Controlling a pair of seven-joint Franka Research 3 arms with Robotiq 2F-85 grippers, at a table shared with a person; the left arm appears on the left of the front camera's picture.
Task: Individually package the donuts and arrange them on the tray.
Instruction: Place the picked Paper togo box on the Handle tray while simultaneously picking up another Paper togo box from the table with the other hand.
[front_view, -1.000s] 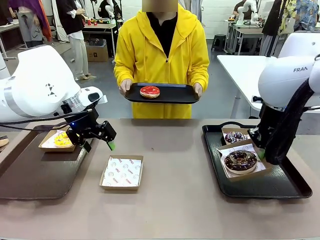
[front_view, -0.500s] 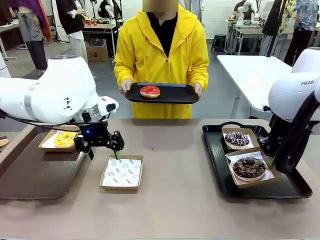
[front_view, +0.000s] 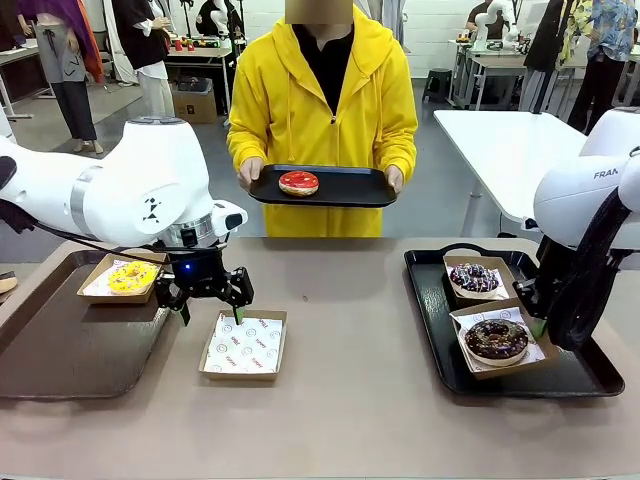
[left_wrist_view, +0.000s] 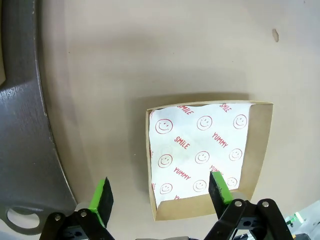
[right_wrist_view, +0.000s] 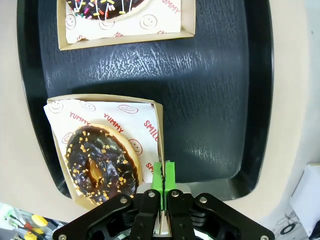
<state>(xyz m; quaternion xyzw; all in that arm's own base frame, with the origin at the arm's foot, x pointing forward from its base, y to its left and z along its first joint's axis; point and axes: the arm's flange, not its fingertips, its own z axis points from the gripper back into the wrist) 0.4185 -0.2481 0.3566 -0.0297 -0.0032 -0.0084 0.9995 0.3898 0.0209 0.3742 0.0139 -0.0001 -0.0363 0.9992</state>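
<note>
Across the table (front_view: 350, 400), a person is holding a tray (front_view: 345, 190) bearing the red donut (front_view: 299, 182). Left gripper (left_wrist_view: 162, 197) is hanging released over an empty box (left_wrist_view: 262, 145) mid-table. Right gripper (right_wrist_view: 164, 181) is sitting clenched on the box wall beside a chocolate donut (right_wrist_view: 100, 160) at the black tray's (right_wrist_view: 210, 110) near edge.

Grey floor (front_view: 190, 170) seen behind tan tabletop (front_view: 350, 400). White table (front_view: 490, 140) stood beyond tabletop's far right corner. Cluttered workbenches (front_view: 200, 50), cardboard box (front_view: 193, 100) placed farther back.

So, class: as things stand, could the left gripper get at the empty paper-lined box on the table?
Probably yes. The left gripper is open and hangs just above the empty box, one finger over its paper lining, and nothing lies between them.
</note>
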